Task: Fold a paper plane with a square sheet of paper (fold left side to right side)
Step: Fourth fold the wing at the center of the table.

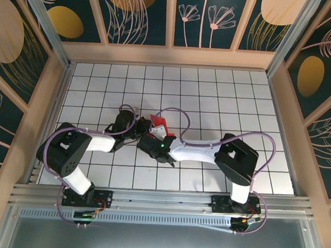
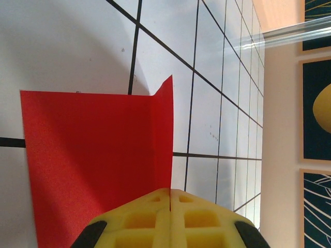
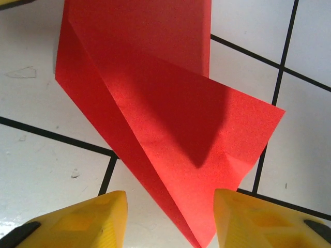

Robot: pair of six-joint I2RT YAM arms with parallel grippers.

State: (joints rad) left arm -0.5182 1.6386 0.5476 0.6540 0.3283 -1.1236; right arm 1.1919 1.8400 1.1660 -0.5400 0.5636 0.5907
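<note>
1. Far left in the overhead view: left arm (image 1: 73,158), bent up from its base at the near edge of the desk (image 1: 212,93), white forearm reaching toward the middle of the white, black-gridded surface.
2. Next, the left end effector (image 1: 136,126), just left of the red paper near the desk centre. In the left wrist view (image 2: 169,206), both yellow fingers (image 2: 139,219) pressed flat together, no gap at the seam. Cannot tell whether any paper is pinched there.
3. Between the 2 arms, the square sheet of paper (image 1: 159,124): bright red, plain, already creased, around the middle of the desk.
4. Same sheet in the left wrist view (image 2: 93,155): broad flat part on the grid, 1 narrow flap standing upright along its right side, the flap's right edge running down to the finger seam.
5. Same sheet in the right wrist view (image 3: 170,124): overlapping folded layers, upper layer casting a shadow on a triangular part pointing right, sharp lower tip reaching down between the fingers.
6. Then the right end effector (image 1: 152,136), just below the paper in the overhead view. In the right wrist view (image 3: 168,217), fingers moderately apart, 1 on each side of the paper's lower tip, nothing clamped.
7. Far right: right arm (image 1: 236,159), with a small green light (image 1: 163,139) near its wrist and a purple cable (image 1: 177,110) looping above.
</note>
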